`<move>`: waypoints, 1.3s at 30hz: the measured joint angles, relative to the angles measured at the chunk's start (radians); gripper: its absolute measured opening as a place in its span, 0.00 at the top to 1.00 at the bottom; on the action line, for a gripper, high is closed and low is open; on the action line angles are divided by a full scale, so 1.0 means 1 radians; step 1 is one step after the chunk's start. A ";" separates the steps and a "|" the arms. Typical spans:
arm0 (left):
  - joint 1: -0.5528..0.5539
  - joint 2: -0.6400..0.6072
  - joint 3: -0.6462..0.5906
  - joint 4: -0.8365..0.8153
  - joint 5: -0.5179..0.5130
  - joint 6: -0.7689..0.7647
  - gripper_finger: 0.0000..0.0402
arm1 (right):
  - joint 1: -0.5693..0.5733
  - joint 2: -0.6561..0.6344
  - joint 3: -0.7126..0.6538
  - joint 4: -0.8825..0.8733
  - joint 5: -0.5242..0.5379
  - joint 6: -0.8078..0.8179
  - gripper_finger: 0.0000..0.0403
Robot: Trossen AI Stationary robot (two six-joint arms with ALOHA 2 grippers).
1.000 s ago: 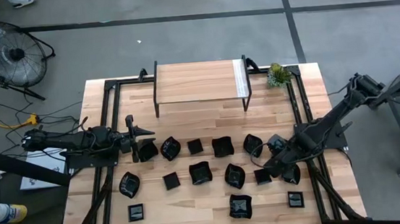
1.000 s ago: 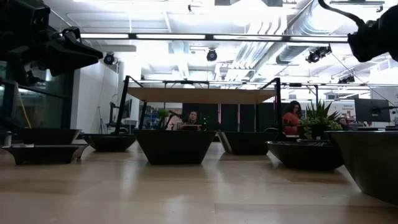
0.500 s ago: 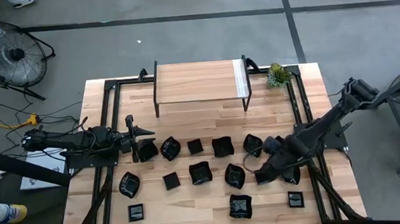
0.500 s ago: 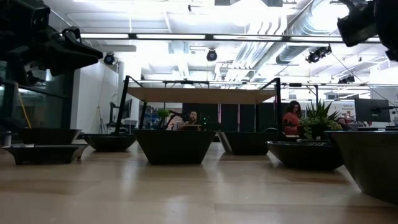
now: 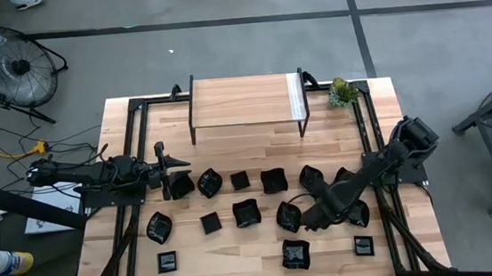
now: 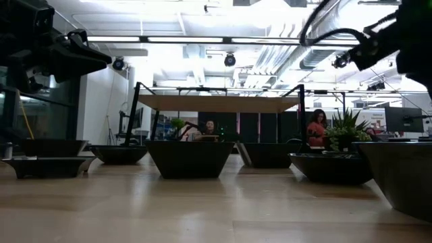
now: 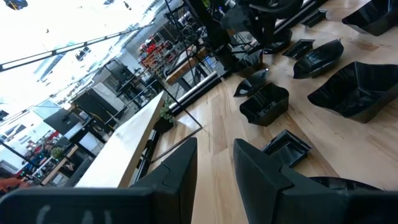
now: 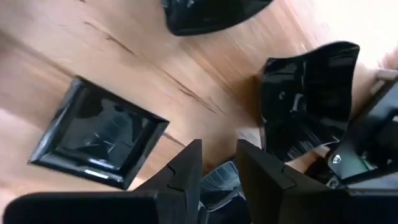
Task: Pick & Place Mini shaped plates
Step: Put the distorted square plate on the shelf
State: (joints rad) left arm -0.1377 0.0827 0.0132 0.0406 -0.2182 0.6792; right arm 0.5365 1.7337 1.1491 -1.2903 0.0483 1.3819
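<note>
Now: glossy black mini shaped plates (image 5: 246, 213) spread in rows across the light wooden table (image 5: 255, 137), in front of the raised wooden shelf (image 5: 244, 100).
Right gripper (image 5: 311, 218) hovers low beside an oval dish (image 5: 288, 216), its long axis running shelfward, fingers (image 8: 186, 168) slightly parted, empty. Left gripper (image 5: 173, 169), narrowly parted, waits nearby.

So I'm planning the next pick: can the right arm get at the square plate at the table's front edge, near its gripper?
Probably yes. The right gripper hangs just behind the square plate, with bare wood between them and nothing stacked on it.
</note>
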 joint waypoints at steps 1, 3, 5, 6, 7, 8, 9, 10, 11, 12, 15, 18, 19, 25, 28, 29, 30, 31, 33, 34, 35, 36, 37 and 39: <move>0.000 0.000 0.000 0.000 0.000 0.000 0.75 | 0.000 0.002 -0.003 -0.005 0.001 0.015 0.76; 0.000 0.000 0.000 0.000 0.000 0.000 0.75 | 0.000 0.002 -0.009 -0.020 0.009 0.029 0.76; 0.000 0.000 0.000 0.000 0.000 0.000 0.75 | 0.000 0.002 -0.015 -0.023 0.022 0.029 0.74; 0.000 0.000 0.000 0.000 0.000 0.000 0.75 | 0.000 0.002 -0.020 -0.026 0.025 0.026 0.73; 0.000 0.000 0.000 0.000 0.000 0.000 0.75 | 0.000 0.002 -0.026 -0.031 0.031 0.019 0.71; 0.000 0.000 0.000 0.000 0.000 0.000 0.75 | 0.000 0.002 -0.033 -0.030 0.036 0.008 0.69; 0.000 0.000 0.000 0.000 0.000 0.000 0.75 | 0.000 0.001 -0.040 -0.024 0.042 0.002 0.67; 0.000 0.000 0.000 0.000 0.000 0.000 0.75 | 0.001 0.001 -0.048 -0.022 0.046 0.000 0.65; 0.000 0.000 0.000 0.000 0.000 0.000 0.75 | 0.001 0.001 -0.057 -0.021 0.048 -0.002 0.62; 0.000 0.000 0.000 0.000 0.000 0.000 0.75 | 0.001 0.001 -0.067 -0.023 0.048 -0.001 0.60; 0.000 0.000 0.000 0.000 0.000 0.000 0.75 | 0.001 0.001 -0.095 -0.021 0.042 0.004 0.53; 0.000 0.000 0.000 0.000 0.000 0.000 0.75 | 0.001 0.001 -0.116 -0.021 0.037 0.013 0.50; 0.000 0.000 0.000 0.000 0.000 0.000 0.75 | 0.001 0.001 -0.122 -0.019 0.036 0.012 0.50; 0.000 0.000 0.000 0.000 0.000 0.000 0.75 | 0.001 0.001 -0.160 0.053 0.036 -0.023 0.49; 0.000 0.000 0.000 0.000 0.000 0.000 0.75 | 0.001 0.001 -0.174 0.088 0.042 -0.037 0.49; 0.000 0.000 0.000 0.000 0.000 0.000 0.75 | 0.001 0.001 -0.177 0.088 0.045 -0.037 0.49; 0.000 0.000 0.000 0.000 0.000 0.000 0.75 | 0.001 0.001 -0.177 0.083 0.048 -0.037 0.49; 0.000 0.000 0.000 0.000 0.000 0.000 0.75 | 0.001 0.001 -0.177 0.082 0.050 -0.037 0.49; 0.000 0.000 0.000 0.000 0.000 0.000 0.75 | 0.001 0.001 -0.177 0.078 0.053 -0.041 0.50; 0.000 0.000 0.000 0.000 0.000 0.000 0.75 | 0.001 0.001 -0.177 0.076 0.055 -0.046 0.50; 0.000 0.000 0.000 0.000 0.000 0.000 0.75 | 0.001 0.001 -0.177 0.076 0.057 -0.050 0.51; 0.000 0.000 0.000 0.000 0.000 0.000 0.75 | 0.001 0.001 -0.177 0.077 0.057 -0.055 0.52; 0.000 0.000 0.000 0.000 0.000 0.000 0.75 | 0.001 0.001 -0.177 0.076 0.057 -0.057 0.54; 0.000 0.000 0.000 0.000 0.000 0.000 0.75 | 0.001 0.001 -0.177 0.076 0.057 -0.062 0.57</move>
State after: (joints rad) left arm -0.1379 0.0830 0.0132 0.0406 -0.2180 0.6793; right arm 0.5373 1.7344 0.9718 -1.2140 0.1055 1.3202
